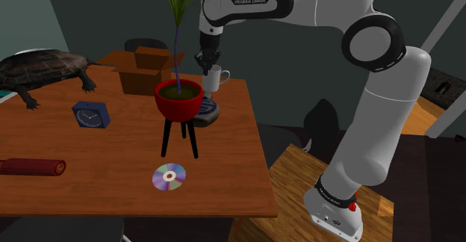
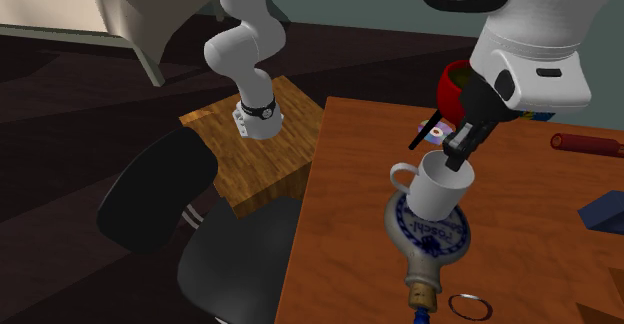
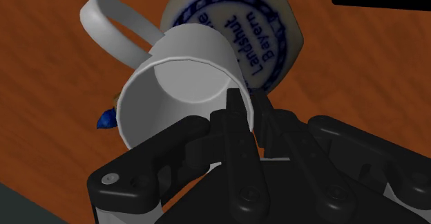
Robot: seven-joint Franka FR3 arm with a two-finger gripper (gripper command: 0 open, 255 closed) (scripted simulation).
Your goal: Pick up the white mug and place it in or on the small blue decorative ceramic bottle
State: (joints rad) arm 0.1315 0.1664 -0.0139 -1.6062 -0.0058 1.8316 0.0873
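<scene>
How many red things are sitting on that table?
2: a red plant pot near the white mug, and a dark red roll near the shoulder view's left edge. Others could hide behind the box.

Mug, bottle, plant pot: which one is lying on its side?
The blue-and-white bottle: it lies flat on the table, while the white mug and red pot have their openings up.

The mug (image 2: 440, 187) was plain white with a loop handle and stood upright, mouth open upward. The gripper (image 2: 455, 160) pinched its rim, one finger inside the wall and one outside. Directly below lay the bottle (image 2: 430, 237), a flat, round, pale flask with a blue ring, blue lettering and a corked neck, face up on the table (image 2: 350, 172). Whether the mug's base touched it could not be told.
</scene>
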